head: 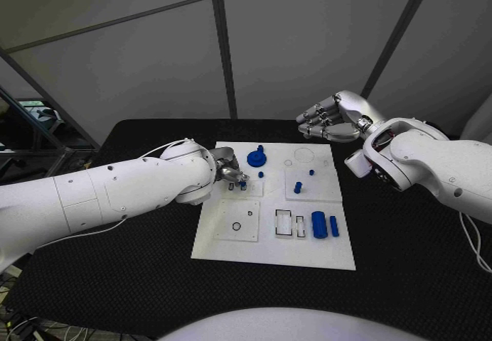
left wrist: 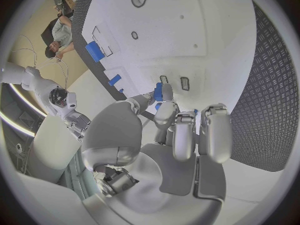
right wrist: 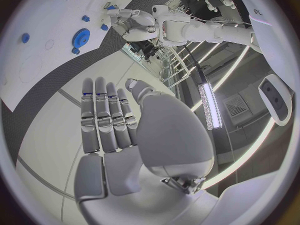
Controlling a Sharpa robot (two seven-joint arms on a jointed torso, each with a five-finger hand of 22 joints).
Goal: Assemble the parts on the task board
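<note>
Parts on the white board (head: pixel 308 259): left hand (head: pixel 232 172) pinches a small blue piece (left wrist: pixel 159 91) over it; right hand (head: pixel 330 117) hovers empty, fingers curled.

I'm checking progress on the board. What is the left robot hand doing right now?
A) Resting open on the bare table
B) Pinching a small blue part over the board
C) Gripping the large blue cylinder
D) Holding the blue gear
B: the left robot hand pinches a small blue part in its fingertips above the task board; the gear and cylinder lie untouched.

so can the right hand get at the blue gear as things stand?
Probably yes. The right hand hovers past the task board's far edge holding nothing, and nothing stands between it and the blue gear; the left hand sits beside it.
</note>
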